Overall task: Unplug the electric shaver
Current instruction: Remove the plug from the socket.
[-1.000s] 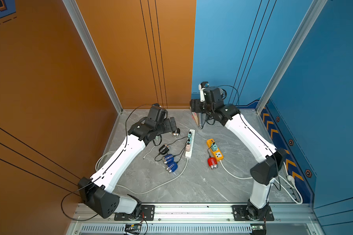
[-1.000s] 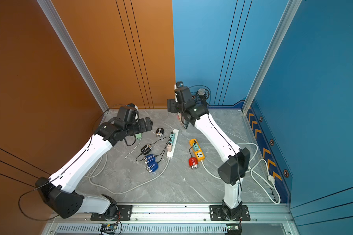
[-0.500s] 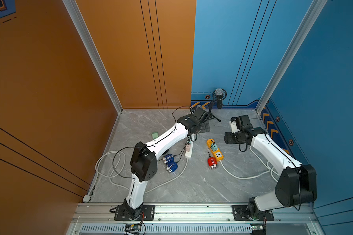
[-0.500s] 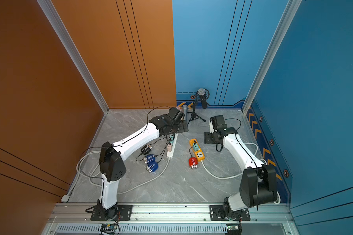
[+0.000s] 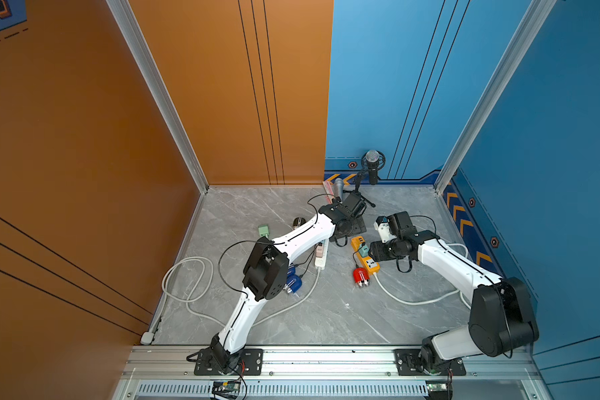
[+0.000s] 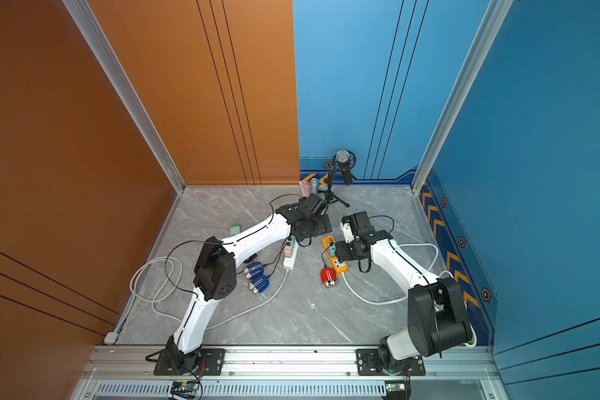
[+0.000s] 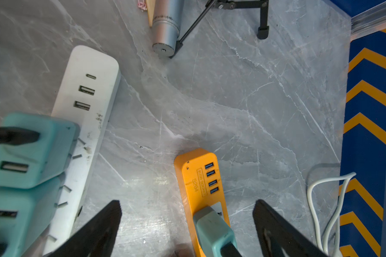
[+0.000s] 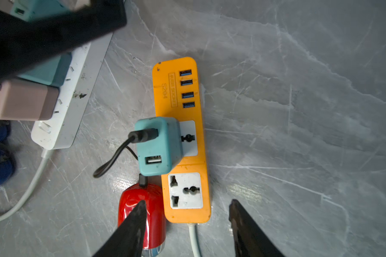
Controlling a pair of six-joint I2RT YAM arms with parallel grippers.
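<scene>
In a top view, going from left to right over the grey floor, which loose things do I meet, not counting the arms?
White wall plug → green adapter → two blue shavers → white power strip → red shaver.

The orange power strip (image 8: pixel 163 124) reads "S204", with a boxed label "4USB SOCKET" beside its four USB ports.

Shaver (image 8: pixel 155 211) beside power strip (image 8: pixel 162 93), adapter (image 8: pixel 158 144) atop it.
</scene>
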